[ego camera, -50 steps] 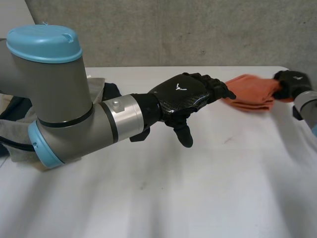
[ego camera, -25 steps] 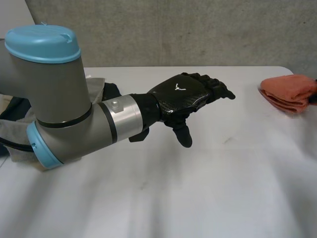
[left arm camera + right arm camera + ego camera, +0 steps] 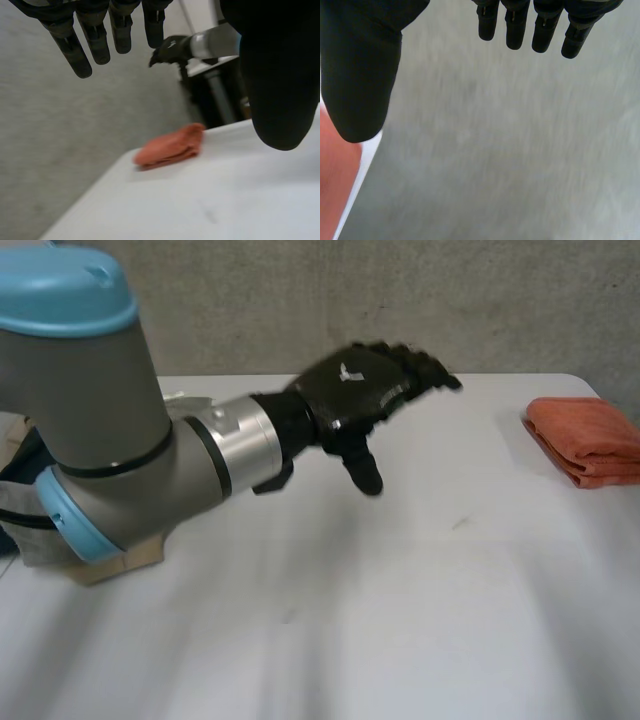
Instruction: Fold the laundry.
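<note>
Head view: left hand (image 3: 365, 390), black, at the end of the left arm (image 3: 110, 455), held in the air above the far middle of the white surface (image 3: 400, 620). Its fingers (image 3: 425, 368) reach out straight toward the far right, its thumb (image 3: 368, 475) hangs down, and it holds nothing. Orange cloth (image 3: 590, 438), folded into a flat stack, lies at the right edge of the surface, well apart from the left hand, with nothing touching it. Heap of grey and dark cloth (image 3: 22, 525) lies at the left edge, mostly hidden behind the left arm. Grey concrete wall (image 3: 300, 300) stands behind the surface.

Left wrist view: left hand's fingers (image 3: 80, 55) are straight and slightly spread, the thumb (image 3: 280, 85) is set well apart from them, and the palm is bare. Orange cloth (image 3: 170, 146) lies folded beyond the fingertips, near a corner of the surface, with nothing on it. Right hand (image 3: 167, 49) hangs off the surface, beyond and above the orange cloth, clear of it.

Right wrist view: right hand's fingers (image 3: 520, 27) are straight and side by side, the thumb (image 3: 360, 80) stands wide of them, and nothing is held. Orange cloth (image 3: 335, 195) shows beside the thumb, with a strip of the white surface (image 3: 362, 160) next to it; the hand does not touch either.
</note>
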Robot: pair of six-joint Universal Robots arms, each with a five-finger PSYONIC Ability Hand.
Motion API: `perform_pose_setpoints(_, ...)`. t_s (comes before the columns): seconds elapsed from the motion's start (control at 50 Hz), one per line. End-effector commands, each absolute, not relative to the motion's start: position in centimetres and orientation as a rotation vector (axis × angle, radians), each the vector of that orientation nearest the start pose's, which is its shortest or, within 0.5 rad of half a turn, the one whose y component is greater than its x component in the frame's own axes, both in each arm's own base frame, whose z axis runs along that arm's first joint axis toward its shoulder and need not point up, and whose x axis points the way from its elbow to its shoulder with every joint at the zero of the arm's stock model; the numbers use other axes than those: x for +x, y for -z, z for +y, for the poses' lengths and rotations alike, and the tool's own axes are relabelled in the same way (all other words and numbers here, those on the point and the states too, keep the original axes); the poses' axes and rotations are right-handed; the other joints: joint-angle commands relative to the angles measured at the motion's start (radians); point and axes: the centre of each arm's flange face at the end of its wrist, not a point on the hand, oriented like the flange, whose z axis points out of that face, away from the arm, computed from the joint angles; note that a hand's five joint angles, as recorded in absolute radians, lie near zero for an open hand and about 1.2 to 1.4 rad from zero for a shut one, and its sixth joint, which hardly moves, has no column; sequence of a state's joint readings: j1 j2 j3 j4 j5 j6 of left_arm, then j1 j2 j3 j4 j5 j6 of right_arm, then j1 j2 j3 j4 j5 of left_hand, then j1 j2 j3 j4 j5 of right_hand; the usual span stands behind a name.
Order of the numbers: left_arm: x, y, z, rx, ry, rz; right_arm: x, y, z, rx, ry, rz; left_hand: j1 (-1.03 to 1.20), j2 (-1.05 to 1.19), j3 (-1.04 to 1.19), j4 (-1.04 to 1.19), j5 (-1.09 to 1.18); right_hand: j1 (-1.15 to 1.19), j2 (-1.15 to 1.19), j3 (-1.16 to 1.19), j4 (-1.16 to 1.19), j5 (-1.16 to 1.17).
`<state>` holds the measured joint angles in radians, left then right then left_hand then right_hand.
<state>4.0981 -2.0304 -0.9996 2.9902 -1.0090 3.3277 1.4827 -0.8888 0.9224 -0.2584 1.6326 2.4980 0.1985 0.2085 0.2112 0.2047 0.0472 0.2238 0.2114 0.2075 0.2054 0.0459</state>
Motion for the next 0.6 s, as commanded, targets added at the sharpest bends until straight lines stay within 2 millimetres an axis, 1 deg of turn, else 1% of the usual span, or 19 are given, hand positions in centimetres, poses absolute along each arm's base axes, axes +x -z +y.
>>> perform_pose_setpoints(0.02,-32.7,-36.1,-27.7,-0.786,-2.041,-1.58,18.6,-30.3,-40.5,0.885,-2.391,-1.22,-0.024,-0.034,-0.037,-0.03,-0.047,-0.049,-0.037,-0.033,-0.031,-0.046)
perform_pose_setpoints(0.06,-30.6,-37.1,-29.4,-0.685,-2.156,-1.615,19.9,-29.8,-38.7,0.984,-2.421,-1.212,-0.024,-0.034,-0.037,-0.03,-0.047,-0.049,-0.037,-0.033,-0.031,-0.046)
perform_pose_setpoints(0.08,-29.4,-37.6,-30.4,-0.636,-2.207,-1.634,20.8,-28.5,-37.2,1.055,-2.419,-1.275,-0.024,-0.034,-0.037,-0.03,-0.047,-0.049,-0.037,-0.033,-0.031,-0.046)
perform_pose_setpoints(0.1,-26.8,-38.1,-32.2,-0.544,-2.293,-1.694,21.3,-27.9,-36.6,1.079,-2.414,-1.312,-0.024,-0.034,-0.037,-0.03,-0.047,-0.049,-0.037,-0.033,-0.031,-0.046)
perform_pose_setpoints(0.12,-25.6,-37.9,-33.1,-0.512,-2.316,-1.736,21.8,-27.3,-35.8,1.108,-2.402,-1.368,-0.024,-0.034,-0.037,-0.03,-0.047,-0.049,-0.037,-0.033,-0.031,-0.046)
perform_pose_setpoints(0.14,-24.5,-37.5,-33.9,-0.488,-2.334,-1.779,23.1,-26.2,-34.3,1.176,-2.369,-1.476,-0.024,-0.034,-0.037,-0.03,-0.047,-0.049,-0.037,-0.033,-0.031,-0.046)
perform_pose_setpoints(0.16,-22.0,-36.0,-35.6,-0.47,-2.348,-1.912,23.7,-25.6,-33.5,1.21,-2.346,-1.535,-0.024,-0.034,-0.037,-0.03,-0.047,-0.049,-0.037,-0.033,-0.031,-0.046)
perform_pose_setpoints(0.18,-20.7,-34.8,-36.7,-0.488,-2.347,-1.997,24.7,-24.5,-32.0,1.271,-2.273,-1.683,-0.024,-0.034,-0.037,-0.03,-0.047,-0.049,-0.037,-0.033,-0.031,-0.046)
perform_pose_setpoints(0.22,-19.3,-32.7,-38.1,-0.538,-2.338,-2.112,25.0,-23.7,-31.1,1.302,-2.202,-1.787,-0.023,-0.033,-0.036,-0.029,-0.046,-0.049,-0.037,-0.033,-0.031,-0.046)
perform_pose_setpoints(0.24,-18.5,-30.7,-39.1,-0.605,-2.321,-2.203,25.0,-22.7,-30.2,1.328,-2.11,-1.89,-0.024,-0.034,-0.037,-0.03,-0.047,-0.049,-0.037,-0.033,-0.031,-0.046)
perform_pose_setpoints(0.28,-18.2,-28.2,-40.1,-0.704,-2.287,-2.288,24.9,-21.8,-29.6,1.345,-2.029,-1.964,-0.024,-0.034,-0.037,-0.03,-0.047,-0.049,-0.037,-0.033,-0.031,-0.046)
perform_pose_setpoints(0.32,-17.7,-25.0,-41.6,-0.833,-2.239,-2.379,24.8,-20.8,-29.2,1.353,-1.954,-2.01,-0.024,-0.034,-0.037,-0.03,-0.047,-0.049,-0.037,-0.033,-0.031,-0.046)
perform_pose_setpoints(0.38,-16.6,-21.8,-43.1,-0.917,-2.2,-2.457,24.6,-19.5,-28.7,1.368,-1.898,-2.043,-0.024,-0.034,-0.037,-0.03,-0.047,-0.049,-0.037,-0.033,-0.031,-0.046)
perform_pose_setpoints(0.4,-15.6,-19.9,-44.3,-0.926,-2.191,-2.495,24.5,-19.3,-28.6,1.369,-1.89,-2.052,-0.024,-0.034,-0.037,-0.03,-0.047,-0.049,-0.037,-0.033,-0.031,-0.046)
perform_pose_setpoints(0.48,-14.8,-16.9,-46.0,-0.942,-2.203,-2.481,24.3,-18.3,-28.3,1.37,-1.87,-2.071,-0.017,-0.027,-0.03,-0.024,-0.041,-0.049,-0.037,-0.033,-0.031,-0.046)
perform_pose_setpoints(0.52,-14.9,-16.2,-46.4,-0.963,-2.198,-2.444,24.1,-17.9,-28.1,1.368,-1.859,-2.082,0.061,0.051,0.049,0.055,0.038,-0.049,-0.037,-0.033,-0.031,-0.046)
perform_pose_setpoints(0.54,-15.1,-16.0,-46.5,-0.976,-2.189,-2.428,23.9,-17.5,-28.0,1.364,-1.848,-2.09,0.14,0.13,0.128,0.134,0.117,-0.049,-0.037,-0.033,-0.031,-0.046)
perform_pose_setpoints(0.56,-15.6,-15.4,-46.4,-1.004,-2.164,-2.387,23.8,-17.3,-27.9,1.365,-1.845,-2.093,0.47,0.46,0.457,0.463,0.446,-0.049,-0.037,-0.033,-0.031,-0.046)
perform_pose_setpoints(0.6,-16.1,-15.4,-46.2,-1.028,-2.157,-2.332,23.7,-17.0,-27.8,1.361,-1.839,-2.097,1.034,1.024,1.021,1.028,1.011,-0.049,-0.037,-0.033,-0.031,-0.046)
